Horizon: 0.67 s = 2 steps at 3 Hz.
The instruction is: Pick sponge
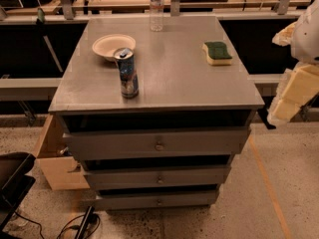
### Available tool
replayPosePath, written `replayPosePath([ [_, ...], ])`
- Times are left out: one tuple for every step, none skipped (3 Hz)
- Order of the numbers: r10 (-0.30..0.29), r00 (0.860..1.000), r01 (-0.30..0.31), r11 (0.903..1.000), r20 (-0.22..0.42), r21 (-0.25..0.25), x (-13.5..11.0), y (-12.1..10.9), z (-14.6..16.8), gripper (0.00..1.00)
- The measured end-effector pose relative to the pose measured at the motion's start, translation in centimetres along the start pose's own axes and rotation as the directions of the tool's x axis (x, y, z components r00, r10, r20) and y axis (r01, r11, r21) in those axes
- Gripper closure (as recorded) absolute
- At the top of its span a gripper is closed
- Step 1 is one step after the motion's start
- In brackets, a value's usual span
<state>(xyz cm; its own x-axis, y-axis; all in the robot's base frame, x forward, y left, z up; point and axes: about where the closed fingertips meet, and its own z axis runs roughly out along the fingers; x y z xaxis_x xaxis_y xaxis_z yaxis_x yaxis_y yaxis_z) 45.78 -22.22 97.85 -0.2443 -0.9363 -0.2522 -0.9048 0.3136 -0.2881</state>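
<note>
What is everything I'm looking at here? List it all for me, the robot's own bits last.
sponge: one, dark green top over pale yellow, right rear of the cabinet top.
bowl: one, cream, left rear of the top.
can: one, blue, upright, just in front of the bowl.
bottle: one, clear, upright at the back edge.
cabinet: one, grey, three drawers, centre.
wooden box: one, light wood, on the floor left of the cabinet.
pincer: one, pale yellow, right edge of view, beside the cabinet, apart from the sponge.

Blocky pale yellow gripper (pixel 293 94) at right edge, white arm (pixel 308 31)
</note>
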Motion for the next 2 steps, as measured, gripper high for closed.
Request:
replayPosePath([
  [0.153,0.98,-0.162,0.9851,0.131,0.059,1.3,-4.0,1.7,0.0],
  [0.347,0.891,-0.39,0.9155,0.293,0.1,1.8,-8.9,2.7,0.0],
])
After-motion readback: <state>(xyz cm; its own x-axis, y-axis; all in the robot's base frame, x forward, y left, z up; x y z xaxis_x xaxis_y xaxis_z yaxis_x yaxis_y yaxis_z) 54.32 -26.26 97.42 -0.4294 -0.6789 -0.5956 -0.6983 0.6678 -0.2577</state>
